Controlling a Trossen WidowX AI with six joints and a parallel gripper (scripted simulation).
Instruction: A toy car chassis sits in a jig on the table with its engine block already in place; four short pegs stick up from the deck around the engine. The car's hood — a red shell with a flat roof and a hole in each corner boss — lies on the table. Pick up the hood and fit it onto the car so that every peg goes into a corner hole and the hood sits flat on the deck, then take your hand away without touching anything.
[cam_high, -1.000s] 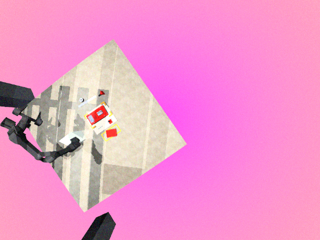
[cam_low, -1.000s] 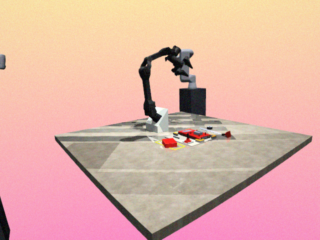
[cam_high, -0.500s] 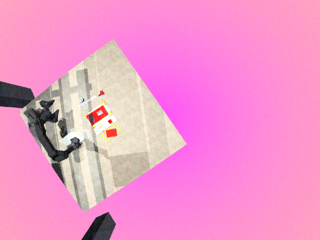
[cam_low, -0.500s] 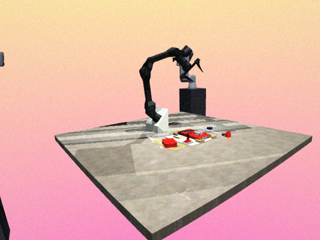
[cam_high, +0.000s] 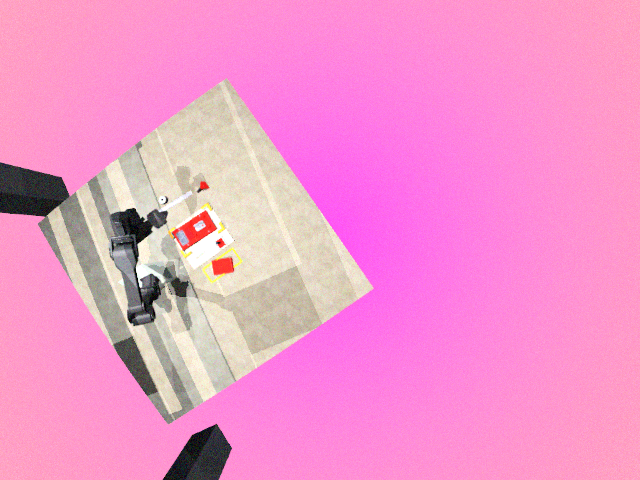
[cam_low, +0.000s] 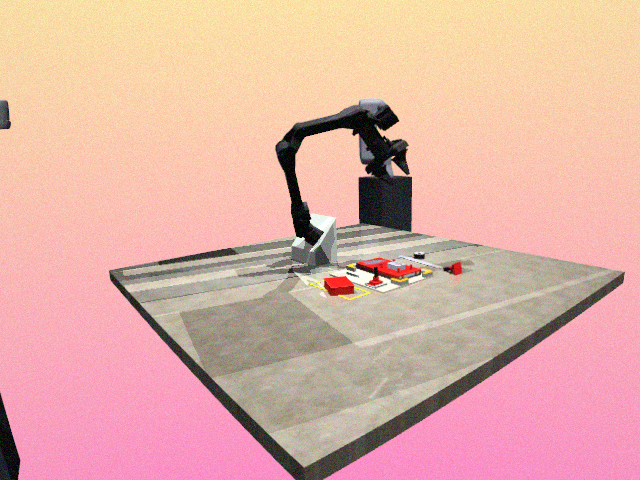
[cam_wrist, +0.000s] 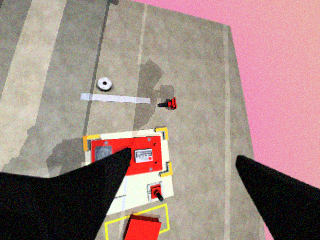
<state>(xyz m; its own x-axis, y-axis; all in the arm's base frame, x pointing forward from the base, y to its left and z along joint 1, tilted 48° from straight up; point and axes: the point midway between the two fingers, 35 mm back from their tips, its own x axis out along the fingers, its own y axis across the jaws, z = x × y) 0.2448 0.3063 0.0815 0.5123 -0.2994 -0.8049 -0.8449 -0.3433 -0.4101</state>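
Observation:
The red hood (cam_high: 222, 266) (cam_low: 339, 285) (cam_wrist: 143, 228) lies on the table within a yellow outline (cam_high: 237, 254) (cam_wrist: 167, 216); its lower part is cut off in the wrist view. The red chassis (cam_high: 191, 230) (cam_low: 382, 267) (cam_wrist: 142, 170) sits in the jig with yellow corners, with the pale engine block (cam_high: 199, 225) (cam_low: 397, 265) (cam_wrist: 144, 155) on its deck. The pegs are too small to judge. My gripper (cam_low: 397, 176) (cam_wrist: 182, 156) is open and empty, high above the table. Its left finger covers part of the chassis in the wrist view.
A small red part with a black stem (cam_high: 220, 242) (cam_low: 375, 282) (cam_wrist: 156, 192) stands on the white board between chassis and hood. Beyond the chassis lie a white bar (cam_wrist: 115, 98), a round white part (cam_high: 163, 199) (cam_wrist: 104, 83) and a red part with a black stem (cam_high: 203, 185) (cam_low: 455, 268) (cam_wrist: 172, 103).

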